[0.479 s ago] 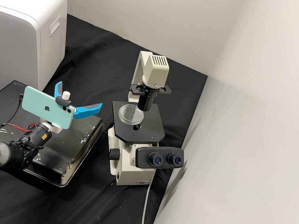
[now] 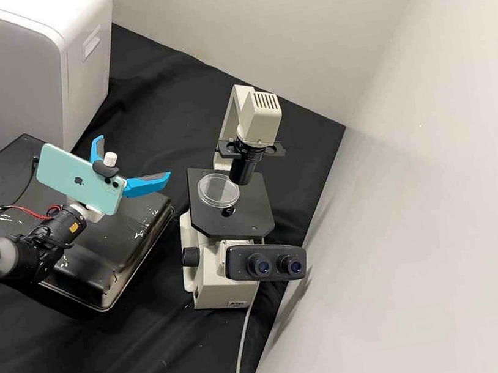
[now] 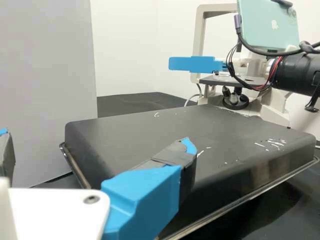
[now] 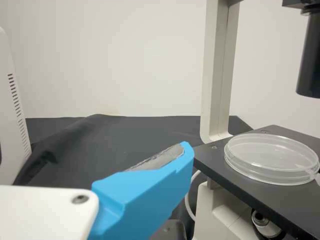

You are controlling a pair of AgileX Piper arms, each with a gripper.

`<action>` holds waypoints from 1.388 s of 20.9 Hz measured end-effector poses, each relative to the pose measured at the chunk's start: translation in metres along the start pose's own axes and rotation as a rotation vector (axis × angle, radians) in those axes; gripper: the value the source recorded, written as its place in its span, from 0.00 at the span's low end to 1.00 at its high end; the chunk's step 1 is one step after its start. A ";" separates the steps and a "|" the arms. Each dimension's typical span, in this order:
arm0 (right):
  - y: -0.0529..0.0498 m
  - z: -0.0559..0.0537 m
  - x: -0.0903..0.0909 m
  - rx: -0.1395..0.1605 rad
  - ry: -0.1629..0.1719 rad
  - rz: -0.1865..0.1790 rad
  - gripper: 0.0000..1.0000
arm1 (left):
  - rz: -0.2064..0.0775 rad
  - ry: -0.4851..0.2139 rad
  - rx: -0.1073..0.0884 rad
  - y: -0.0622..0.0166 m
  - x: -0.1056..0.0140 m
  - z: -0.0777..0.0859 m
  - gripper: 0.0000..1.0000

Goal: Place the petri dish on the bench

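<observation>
On the black desk (image 2: 144, 102) nothing is yet done: the petri dish (image 2: 218, 189) is left ungripped on the microscope stage (image 2: 256, 213), with right gripper (image 2: 133, 156) and left gripper (image 3: 95, 137) fingers spread.

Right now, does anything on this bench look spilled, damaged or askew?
Nothing is spilled or toppled. The petri dish lies flat and whole on the microscope stage. The one blemish is white scuffs on the dark tray, which look like surface wear. The right pincer is open, apart from the dish.

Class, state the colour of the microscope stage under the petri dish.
The stage is black, clearest in the high view.
</observation>
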 end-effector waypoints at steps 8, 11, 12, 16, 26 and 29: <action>0.018 0.013 -0.004 0.043 -0.019 0.028 1.00 | 0.000 0.000 0.000 0.0000 0.000 0.000 1.00; 0.022 0.020 -0.004 0.048 -0.033 0.034 1.00 | 0.000 0.000 0.000 0.0000 0.000 0.000 1.00; 0.022 0.024 -0.004 0.048 -0.043 0.036 1.00 | 0.000 0.000 0.000 0.0000 0.000 0.000 1.00; 0.023 0.037 -0.002 0.046 -0.082 0.035 1.00 | 0.003 0.006 0.001 0.0005 0.000 -0.001 1.00; 0.038 0.054 -0.004 0.034 -0.124 0.080 1.00 | 0.005 0.010 -0.012 0.0010 0.001 -0.003 1.00; 0.042 0.057 -0.004 0.028 -0.131 0.087 1.00 | 0.005 0.010 -0.011 0.0011 0.001 -0.003 1.00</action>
